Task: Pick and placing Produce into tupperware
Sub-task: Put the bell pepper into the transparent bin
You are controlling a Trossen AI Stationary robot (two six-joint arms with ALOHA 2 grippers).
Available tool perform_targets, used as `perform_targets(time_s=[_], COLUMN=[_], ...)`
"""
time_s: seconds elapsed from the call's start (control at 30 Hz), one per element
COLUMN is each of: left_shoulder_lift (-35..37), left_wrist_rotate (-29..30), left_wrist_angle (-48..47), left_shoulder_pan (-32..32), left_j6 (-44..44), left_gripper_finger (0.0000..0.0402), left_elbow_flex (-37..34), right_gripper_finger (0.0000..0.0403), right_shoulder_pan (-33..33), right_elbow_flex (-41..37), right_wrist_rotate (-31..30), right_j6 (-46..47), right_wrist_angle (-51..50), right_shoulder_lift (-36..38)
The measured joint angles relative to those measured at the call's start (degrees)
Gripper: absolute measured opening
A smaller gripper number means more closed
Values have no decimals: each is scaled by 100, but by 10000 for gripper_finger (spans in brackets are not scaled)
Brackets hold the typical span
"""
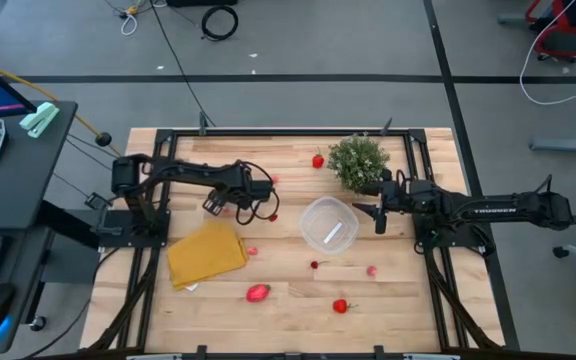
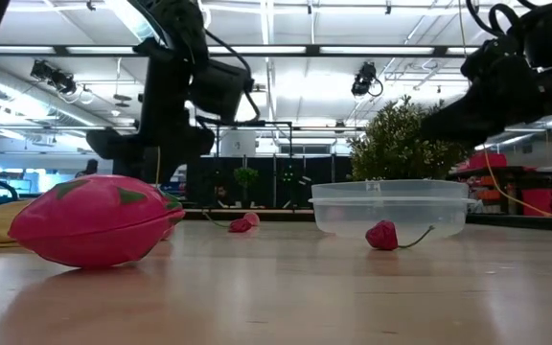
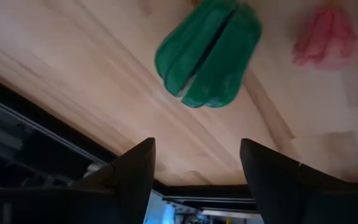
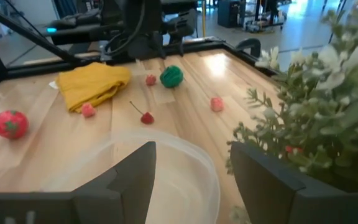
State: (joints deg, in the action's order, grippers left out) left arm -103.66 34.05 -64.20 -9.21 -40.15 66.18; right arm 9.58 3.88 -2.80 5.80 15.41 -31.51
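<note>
The tupperware [image 1: 328, 225] is a square clear bowl standing on the table by its base, in front of the potted plant. Small produce lies scattered on the wood: a green piece [image 3: 207, 53] with a pink one [image 3: 325, 34] beside it, a large pink-red piece [image 1: 258, 292], a red one [image 1: 340, 306] and a stemmed cherry [image 1: 315, 265]. My left gripper [image 3: 194, 163] is open and hovers above the table just short of the green piece, touching nothing. My right gripper [image 4: 191, 168] is open and hangs over the tupperware's rim [image 4: 166, 144] on the plant side.
A yellow folded cloth [image 1: 206, 252] lies left of the bowl, below my left gripper. The bushy potted plant [image 1: 358, 160] stands close behind my right gripper. More red and pink pieces [image 1: 318, 160] [image 1: 372, 270] dot the table. Black frame rails [image 1: 268, 132] run along the edges.
</note>
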Motion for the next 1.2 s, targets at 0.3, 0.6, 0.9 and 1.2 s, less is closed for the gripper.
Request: perform_targets(time_s=[0.3, 0.6, 0.9, 1.2], left_shoulder_lift=[-37, -171, -688, -772], left_wrist_rotate=[25, -135, -130, -2], left_wrist_angle=[122, 888, 780, 961], left_shoulder_pan=[5, 4, 7, 122], left_j6=[-298, -322, -751, -760], left_gripper_finger=[266, 268, 265, 265], left_elbow_flex=[-1, -1, -1, 2], right_gripper_finger=[217, 217, 217, 217], right_shoulder_pan=[0, 0, -2, -2], right_elbow_flex=[0, 0, 0, 0], right_wrist_rotate=[-2, -1, 36, 36], right_j6=[4, 173, 174, 166], right_wrist_angle=[-60, -235, -261, -289], right_shoulder_lift=[0, -2, -1, 0])
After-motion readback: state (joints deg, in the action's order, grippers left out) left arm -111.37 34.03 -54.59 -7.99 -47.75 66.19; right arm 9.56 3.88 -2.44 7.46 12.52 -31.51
